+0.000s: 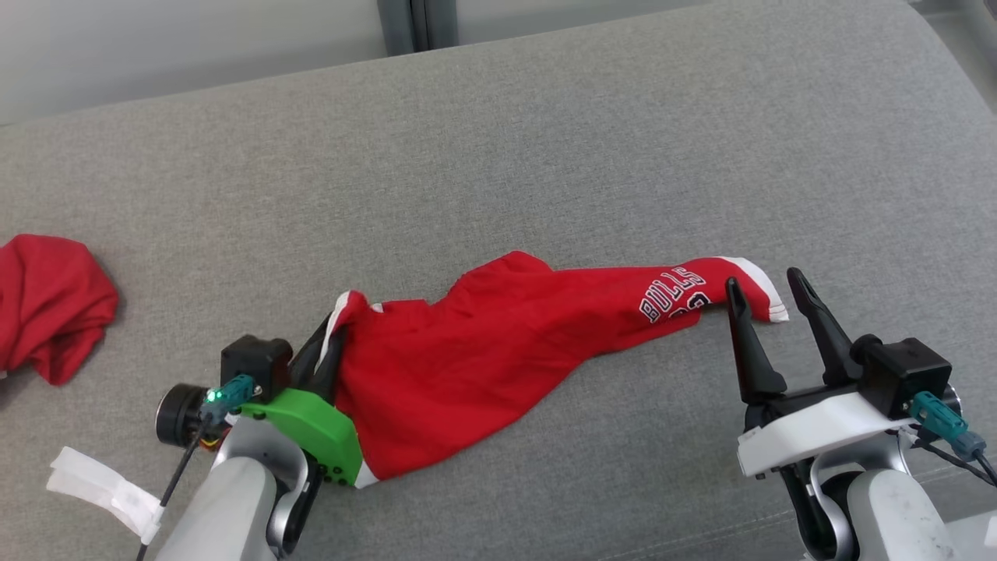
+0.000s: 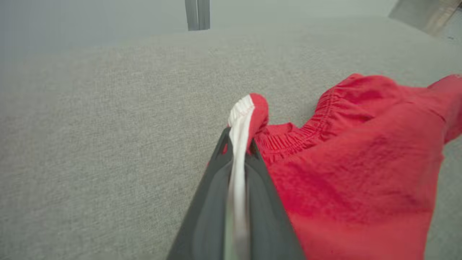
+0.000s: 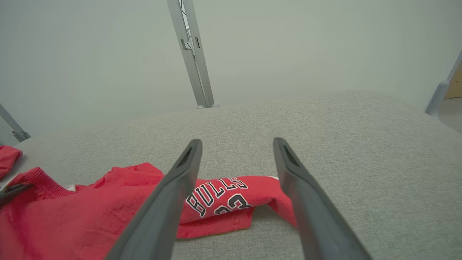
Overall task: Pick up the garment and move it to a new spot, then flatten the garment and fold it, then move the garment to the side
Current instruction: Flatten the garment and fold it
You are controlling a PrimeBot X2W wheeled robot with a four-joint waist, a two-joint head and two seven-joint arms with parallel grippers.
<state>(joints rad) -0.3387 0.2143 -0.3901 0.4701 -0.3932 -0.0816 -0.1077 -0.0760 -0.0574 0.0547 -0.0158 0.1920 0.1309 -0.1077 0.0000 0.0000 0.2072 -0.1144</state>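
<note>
Near left, the left gripper [image 1: 327,351] is clenched on the white-trimmed edge of the shorts [image 1: 483,351], which lie crumpled mid-cushion [image 1: 545,156]. The right gripper [image 1: 763,280] stands released at their lettered right end. The pickup looks barely begun; moving, flattening and folding remain. A white strip [image 1: 101,483] near left and a red cloth [image 1: 47,304] farther left block nothing

Grey upholstery [image 1: 545,140], pale wall [image 3: 306,47] (possibly glass), metal post [image 3: 193,65]

left arm [image 1: 226,499]: jaws pinched together | right arm [image 1: 888,506]: jaws spread apart
</note>
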